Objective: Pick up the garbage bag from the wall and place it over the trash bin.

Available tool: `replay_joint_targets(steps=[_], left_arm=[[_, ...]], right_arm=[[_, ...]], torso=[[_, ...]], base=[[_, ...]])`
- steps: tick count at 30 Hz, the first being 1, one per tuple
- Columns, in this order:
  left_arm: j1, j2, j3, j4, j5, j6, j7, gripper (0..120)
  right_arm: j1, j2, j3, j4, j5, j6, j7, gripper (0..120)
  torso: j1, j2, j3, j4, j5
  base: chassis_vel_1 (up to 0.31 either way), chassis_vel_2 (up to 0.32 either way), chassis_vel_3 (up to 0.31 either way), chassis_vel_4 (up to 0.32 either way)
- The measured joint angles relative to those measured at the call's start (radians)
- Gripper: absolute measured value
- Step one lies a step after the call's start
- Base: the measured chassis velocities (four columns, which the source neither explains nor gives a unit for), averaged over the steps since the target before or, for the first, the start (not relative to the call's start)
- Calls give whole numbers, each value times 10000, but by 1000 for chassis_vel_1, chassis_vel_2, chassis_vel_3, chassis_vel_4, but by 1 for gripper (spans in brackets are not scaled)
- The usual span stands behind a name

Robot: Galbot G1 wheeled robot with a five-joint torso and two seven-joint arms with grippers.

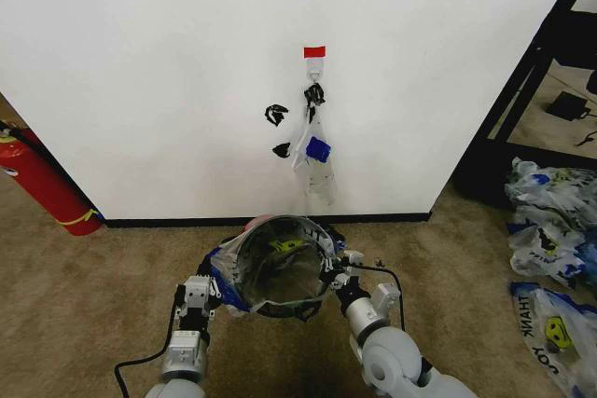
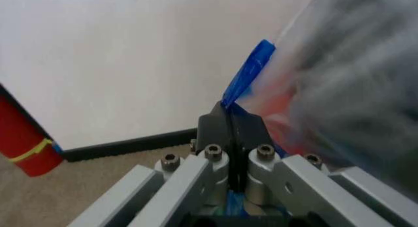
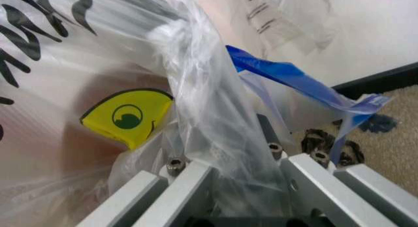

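Placing step in hand. Bag point(image 1: 280, 267) stretched open between both arms, low over the carpet point(image 1: 84, 295) just before the wall point(image 1: 140, 62), mouth held wide and round. Bin point(image 1: 284, 272) apparently inside or under that mouth: dark interior visible through the plastic, a sliver of red at the far edge; whether the film already wraps the rim, cannot tell.

Left end effector point(image 2: 230, 120) pressed together on a blue edge of the bag, fingers flat against each other with film pinched between. Right end effector point(image 1: 338, 272) at the opposite side of the mouth; in the right wrist view swathed in bunched plastic, smiley print close by, so likely clamped on the bag, though fingertips hidden under the film.

Slimmer clear bag point(image 1: 315, 156) hanging at the hook point(image 1: 315, 67) under red tape point(image 1: 314, 51), well apart. Extinguisher point(image 1: 42, 184) off to the left by the baseboard.

Next, by judgement: lower both sides evenly, keep the mouth taut and wider than the rim, pull the film down past the rim before letting go. Thin plastic, prone to slip or tear if one side leads.
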Motion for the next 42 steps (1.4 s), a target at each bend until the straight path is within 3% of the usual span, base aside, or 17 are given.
replay_joint_targets(steps=[6,10,20,32,42], left_arm=[[186,-131,204,-175,282,-973,773,0],[-260,-288,134,441,675,-1514,972,0],[-1179,-332,-192,1766,1288,-1533,604,0],[-1161,-298,-102,1571,1028,-1815,395,0],[-957,-72,-324,1694,1274,-2086,588,33]], right_arm=[[165,388,9,-263,271,268,321,0],[195,691,-7,-224,757,224,549,0],[194,635,-2,304,1234,81,658,0],[233,744,53,236,1203,134,646,0],[464,1115,334,-359,1331,218,770,0]], torso=[[0,0,0,-1,0],[0,0,0,-1,0],[0,0,0,-3,-1],[0,0,0,-1,1],[0,0,0,-1,-1]], base=[[0,0,0,0],[0,0,0,0],[0,0,0,0],[0,0,0,0],[0,0,0,0]])
